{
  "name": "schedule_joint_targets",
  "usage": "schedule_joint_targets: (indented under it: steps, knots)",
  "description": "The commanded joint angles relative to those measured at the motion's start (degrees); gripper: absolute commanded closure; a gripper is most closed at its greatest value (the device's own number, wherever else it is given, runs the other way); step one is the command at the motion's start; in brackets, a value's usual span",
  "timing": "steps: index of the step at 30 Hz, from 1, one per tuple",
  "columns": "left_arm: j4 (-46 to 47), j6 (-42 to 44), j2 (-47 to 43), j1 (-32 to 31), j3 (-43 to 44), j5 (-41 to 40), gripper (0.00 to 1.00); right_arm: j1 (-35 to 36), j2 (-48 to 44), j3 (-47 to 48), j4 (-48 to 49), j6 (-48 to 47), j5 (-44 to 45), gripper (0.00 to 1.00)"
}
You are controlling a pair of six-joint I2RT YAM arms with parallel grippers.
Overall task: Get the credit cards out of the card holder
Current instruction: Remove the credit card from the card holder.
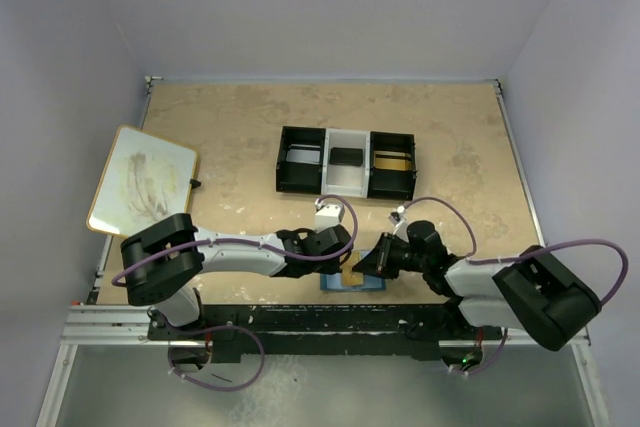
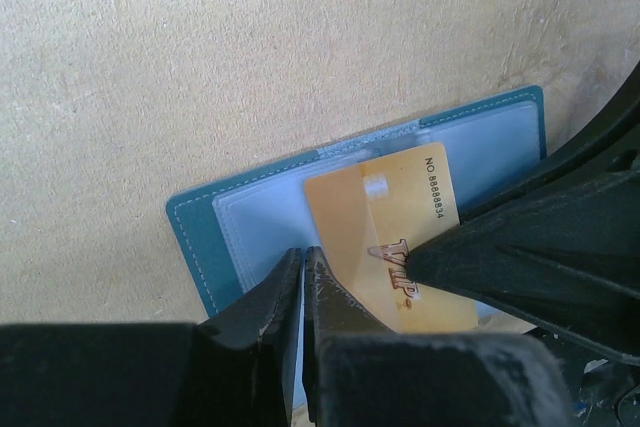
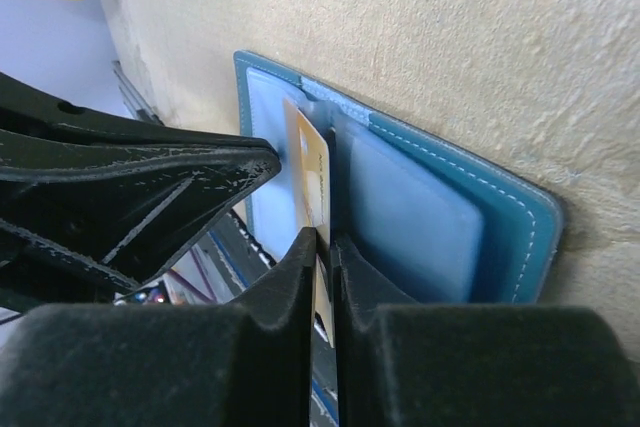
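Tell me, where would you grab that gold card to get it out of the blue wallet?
Probably the end poking out of the pocket, approached from that open side. The gold card is thin and flat, its far end tucked in the blue wallet, so only the free end offers two faces to pinch. The right fingers pinch it there.

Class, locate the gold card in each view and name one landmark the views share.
Top external: gold card low centre.
Left wrist: gold card centre-right, face up.
Right wrist: gold card centre, seen edge-on.
Shared landmark: the open blue card holder.
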Motion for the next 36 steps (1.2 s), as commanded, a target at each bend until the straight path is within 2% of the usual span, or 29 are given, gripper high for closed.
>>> schedule_joint_targets:
  steps: [1,3,9,17,21,26,30,33,36]
  knots:
    - [-1.43,0.85,0.86,-0.38,-0.89,0.47,0.99,0.0,-1.76,2.05,-2.43,-0.24,1.53,0.95]
    - [-1.62,0.51,0.6,-0.38,-1.2,-0.02,0.99,-0.07,-4.55,3.21,-6.94,-1.9,3.11,1.0]
    - [-1.14,0.25,-0.09,-0.38,-2.28,-0.82,0.99,-0.04,-13.7,6.17,-21.85,-6.67,8.57,1.0]
    - [-0.94,0.06,-1.63,-0.38,-0.94,-3.3,0.92,0.0,-20.09,10.63,-29.62,-12.25,10.53,1.0]
    - [-1.7,1.33,-4.32,-0.33,-0.59,-4.37,0.8,-0.07,-22.6,12.97,-31.92,-15.62,11.13,1.0]
    - [-3.87,4.17,-8.02,1.22,1.32,-6.27,0.6,-0.1,-27.56,15.42,-29.22,-19.53,14.98,1.0]
    - [-6.77,6.15,-10.26,4.76,2.57,-5.6,0.54,-0.06,-29.82,20.2,-29.68,-27.17,21.19,1.0]
    - [-8.0,7.07,-13.74,8.38,1.24,-4.69,0.5,-0.1,-26.27,27.63,-36.06,-31.87,28.2,1.0]
    - [-9.46,8.49,-18.35,12.06,-0.14,-3.33,0.43,-0.8,-20.9,33.39,-37.45,-38.09,29.89,1.0]
